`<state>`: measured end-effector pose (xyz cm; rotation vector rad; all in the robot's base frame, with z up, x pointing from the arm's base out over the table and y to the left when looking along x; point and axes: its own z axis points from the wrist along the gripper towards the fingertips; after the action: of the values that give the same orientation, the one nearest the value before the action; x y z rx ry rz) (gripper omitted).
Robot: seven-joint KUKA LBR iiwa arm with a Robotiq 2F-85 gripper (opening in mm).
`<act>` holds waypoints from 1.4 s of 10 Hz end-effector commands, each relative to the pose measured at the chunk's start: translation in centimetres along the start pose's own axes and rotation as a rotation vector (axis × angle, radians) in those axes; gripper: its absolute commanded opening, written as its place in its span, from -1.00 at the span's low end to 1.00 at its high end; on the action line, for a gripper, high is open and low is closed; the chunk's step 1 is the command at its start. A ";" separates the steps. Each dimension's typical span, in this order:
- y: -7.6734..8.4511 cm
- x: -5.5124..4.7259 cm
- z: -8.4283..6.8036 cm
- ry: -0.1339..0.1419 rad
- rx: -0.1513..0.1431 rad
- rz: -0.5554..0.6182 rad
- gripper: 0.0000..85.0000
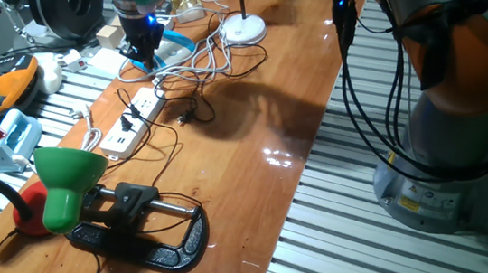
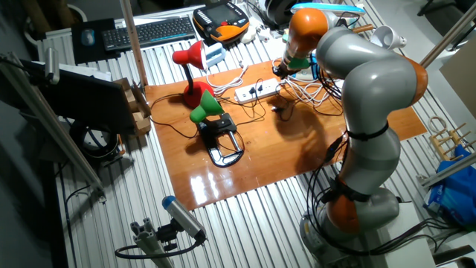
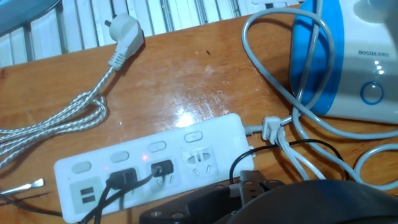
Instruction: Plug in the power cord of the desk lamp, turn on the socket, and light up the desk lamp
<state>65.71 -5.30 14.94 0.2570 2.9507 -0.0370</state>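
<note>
The white socket strip (image 1: 133,121) lies on the wooden table; it also shows in the hand view (image 3: 149,165). Two black plugs sit in its left outlets, and the right outlet (image 3: 199,160) is free. The desk lamp's white disc base (image 1: 244,29) stands at the far end. The strip's thin white cord (image 1: 204,61) lies in loops, and a small white plug (image 3: 272,127) lies just off the strip's right end. My gripper (image 1: 142,58) hangs above that end, beside the cord loops. Only dark parts of it (image 3: 249,186) show in the hand view, so I cannot tell how the jaws stand.
A blue and white appliance (image 3: 348,62) stands right of the strip. A braided cord with a white three-pin plug (image 3: 124,31) lies behind it. A loose black plug (image 1: 186,118), a green clamp lamp (image 1: 67,182) and a red lamp (image 2: 190,59) are nearer.
</note>
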 end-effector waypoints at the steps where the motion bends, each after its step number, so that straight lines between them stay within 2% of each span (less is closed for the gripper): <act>1: 0.0 0.0 0.0 0.009 -0.010 -0.006 -1.00; 2: 0.0 0.0 0.0 0.038 -0.051 0.002 -1.00; 3: 0.0 0.0 0.0 0.050 -0.035 0.010 -1.00; 4: 0.0 0.0 0.0 0.055 -0.032 0.034 -1.00; 6: 0.0 0.0 0.0 0.020 -0.027 0.008 -1.00; 7: 0.0 0.0 0.0 -0.012 -0.042 -0.017 -1.00; 8: 0.0 0.0 0.0 -0.032 -0.025 -0.021 -1.00; 9: -0.2 0.0 0.1 -0.034 -0.013 -0.018 -1.00; 10: -0.6 0.0 0.2 -0.022 -0.008 -0.010 -1.00; 11: -0.9 -0.1 0.3 0.002 0.007 0.002 -1.00; 12: -1.3 -0.2 0.7 0.031 0.006 0.014 -1.00; 13: -1.6 -0.3 1.0 0.041 0.005 0.013 -1.00; 14: -2.0 -0.5 1.4 0.031 0.007 0.004 -1.00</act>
<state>66.08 -7.52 13.58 0.2658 2.9796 -0.0430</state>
